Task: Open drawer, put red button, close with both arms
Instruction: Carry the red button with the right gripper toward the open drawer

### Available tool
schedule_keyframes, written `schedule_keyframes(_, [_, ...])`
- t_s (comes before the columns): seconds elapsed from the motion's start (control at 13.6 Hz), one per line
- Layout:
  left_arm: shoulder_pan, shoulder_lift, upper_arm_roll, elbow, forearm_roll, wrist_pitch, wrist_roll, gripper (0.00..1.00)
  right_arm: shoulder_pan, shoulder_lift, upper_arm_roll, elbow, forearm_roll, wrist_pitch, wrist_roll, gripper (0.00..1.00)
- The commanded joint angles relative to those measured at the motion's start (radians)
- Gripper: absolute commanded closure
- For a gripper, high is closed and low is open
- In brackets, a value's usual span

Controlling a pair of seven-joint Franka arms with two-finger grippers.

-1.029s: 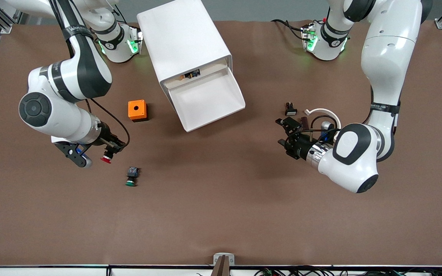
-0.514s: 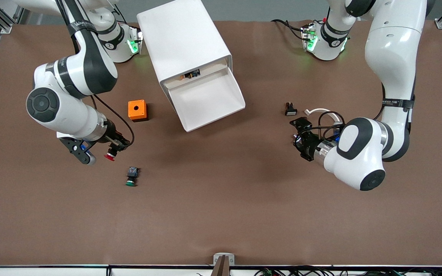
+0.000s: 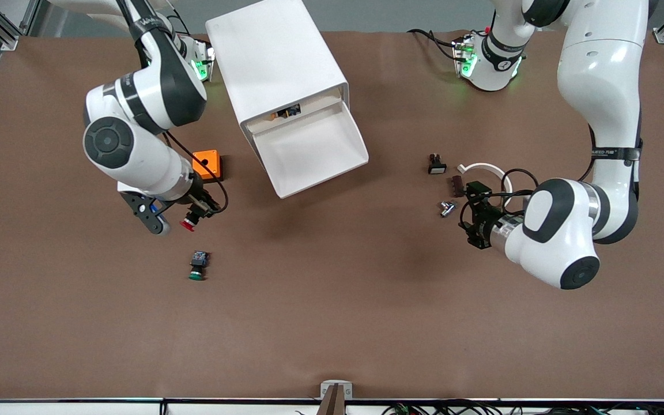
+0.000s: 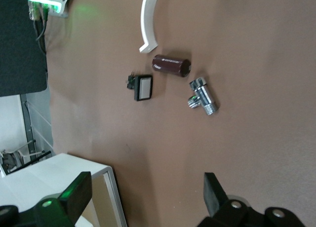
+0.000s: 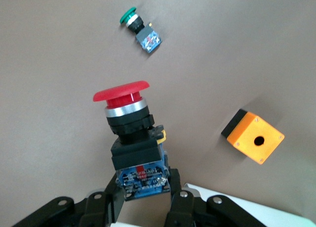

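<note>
A brown matte tabletop (image 3: pixel 332 323) fills the frame. At upper centre stands a white plastic four-drawer cabinet (image 3: pixel 274 57); its wide shallow white drawer (image 3: pixel 309 153) is pulled out, a small black and orange part visible inside. At centre-left the right gripper (image 3: pixel 193 214), above the table, pinches the small red-capped push button (image 3: pixel 188 225). At centre-right, the left gripper (image 3: pixel 470 216) hangs with jaws spread.
</note>
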Motion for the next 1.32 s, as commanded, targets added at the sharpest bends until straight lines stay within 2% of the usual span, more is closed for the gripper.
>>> schedule_keyframes(0.0, [-0.004, -0.013, 0.001, -0.007, 0.020, 0.031, 0.071, 0.01, 0.040, -0.029, -0.006, -0.019, 0.014, 0.001, 0.073, 1.00])
schedule_keyframes(0.44, [-0.032, -0.015, -0.013, -0.003, 0.019, 0.074, 0.283, 0.01, 0.101, -0.035, -0.005, -0.025, 0.021, -0.002, 0.191, 1.00])
schedule_keyframes(0.81, [-0.047, -0.038, -0.013, -0.003, 0.019, 0.127, 0.402, 0.01, 0.194, -0.030, -0.006, -0.029, 0.020, 0.030, 0.353, 1.00])
schedule_keyframes(1.03, [-0.046, -0.038, -0.013, -0.003, 0.019, 0.161, 0.423, 0.01, 0.265, -0.023, -0.006, -0.029, 0.020, 0.074, 0.476, 1.00])
schedule_keyframes(1.25, [-0.047, -0.039, -0.013, -0.003, 0.019, 0.262, 0.421, 0.00, 0.316, -0.007, -0.006, -0.031, 0.020, 0.110, 0.567, 1.00])
